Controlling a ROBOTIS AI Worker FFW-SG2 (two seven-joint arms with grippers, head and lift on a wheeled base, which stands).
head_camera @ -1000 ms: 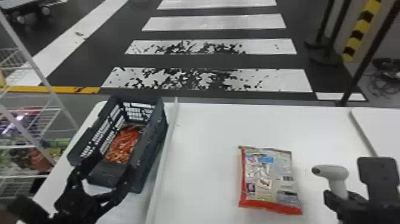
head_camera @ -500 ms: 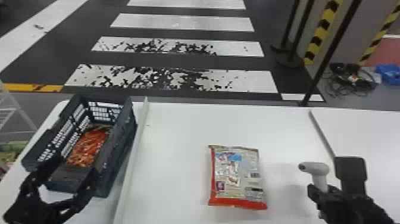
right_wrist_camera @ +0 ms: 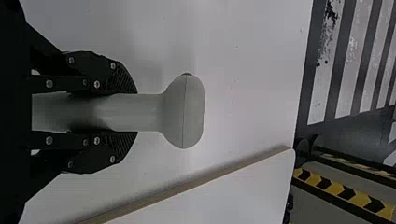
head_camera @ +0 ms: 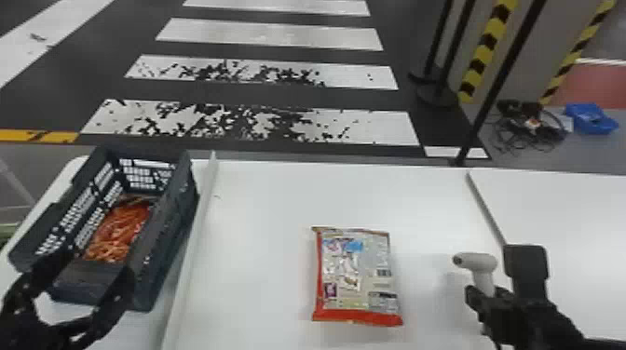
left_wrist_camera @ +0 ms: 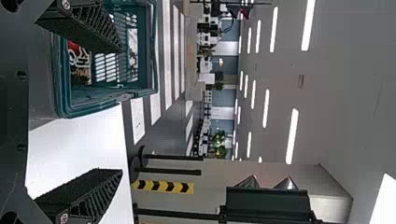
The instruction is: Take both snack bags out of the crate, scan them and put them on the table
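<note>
Wide open and empty at the left black two-finger gripper (left_wrist_camera: 120,111), near the dark plastic crate (head_camera: 171,237). Closed around the white plastic scanner (right_wrist_camera: 183,112) at the right black gripper (right_wrist_camera: 136,113). Probably time for the orange-red snack bag (head_camera: 117,230) inside the crate: reach over the wall, pinch softly, lift straight up. Don't bump the flat silver-and-red bag (head_camera: 356,277) on the white table (head_camera: 261,200).

Red-edged snack bag (head_camera: 356,274) lies on table (head_camera: 261,260), orange one (head_camera: 119,230) in crate (head_camera: 167,246).
</note>
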